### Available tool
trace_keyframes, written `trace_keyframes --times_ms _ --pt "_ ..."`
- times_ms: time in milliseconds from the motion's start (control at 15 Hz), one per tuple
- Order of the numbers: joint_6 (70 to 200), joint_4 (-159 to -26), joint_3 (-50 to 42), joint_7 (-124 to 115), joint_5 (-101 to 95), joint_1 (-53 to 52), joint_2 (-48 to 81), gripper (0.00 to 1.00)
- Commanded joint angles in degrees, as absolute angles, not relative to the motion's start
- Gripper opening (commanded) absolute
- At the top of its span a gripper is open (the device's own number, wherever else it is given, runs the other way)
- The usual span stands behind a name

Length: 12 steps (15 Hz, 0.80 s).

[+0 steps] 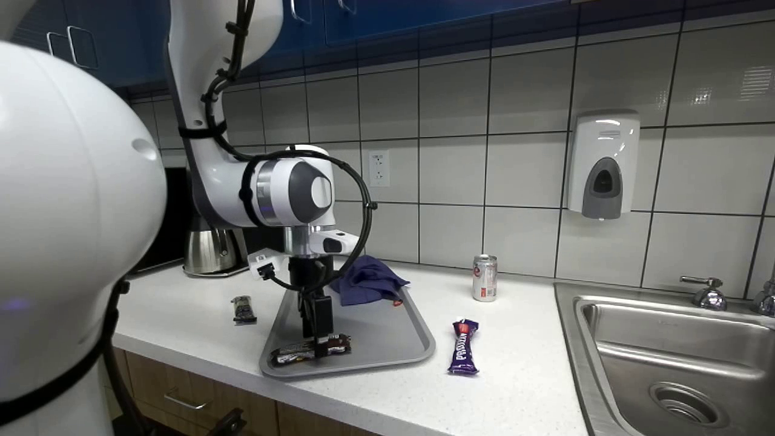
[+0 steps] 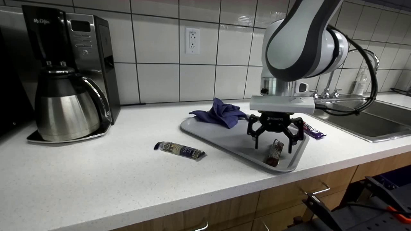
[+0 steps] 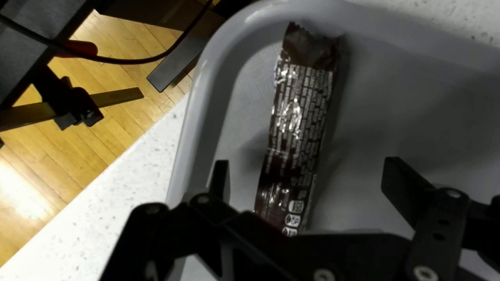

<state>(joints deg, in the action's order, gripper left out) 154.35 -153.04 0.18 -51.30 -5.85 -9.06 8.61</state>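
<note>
Brown-wrapped bar (image 3: 299,121) lying flat inside a gray tray (image 2: 229,139), beside the corner nearest the front edge of the white counter (image 2: 122,173). Over it, the black gripper (image 2: 273,150) stands wide, fingers apart on either side, gripping nothing. Crumpled blue cloth (image 2: 222,113) covers part of the tray's back edge.

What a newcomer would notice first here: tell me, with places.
The white arm looms large in both exterior views, its black gripper open over a brown-wrapped bar on the grey tray. Colour comes next: a crumpled blue cloth at the tray's far end, and a purple-wrapped bar on the counter between tray and sink.
</note>
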Motion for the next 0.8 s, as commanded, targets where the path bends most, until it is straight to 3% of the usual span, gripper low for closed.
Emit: trace_keyframes --times_ms 0,67,133,200,733 --pt "158.3 -154.5 -0.4 -52.9 -6.3 -9.2 8.9 1.0" --pt "158.8 -154.6 -0.6 -52.7 -6.1 -9.3 9.2 1.0" --pt "159.5 -154.7 -0.7 -52.7 -6.1 -9.4 9.4 0.75" --pt "159.9 -154.7 -0.8 -52.6 -6.0 -9.5 9.5 0.74" --pt "161.4 -154.8 -1.1 -52.1 -5.8 -9.7 9.6 0.13"
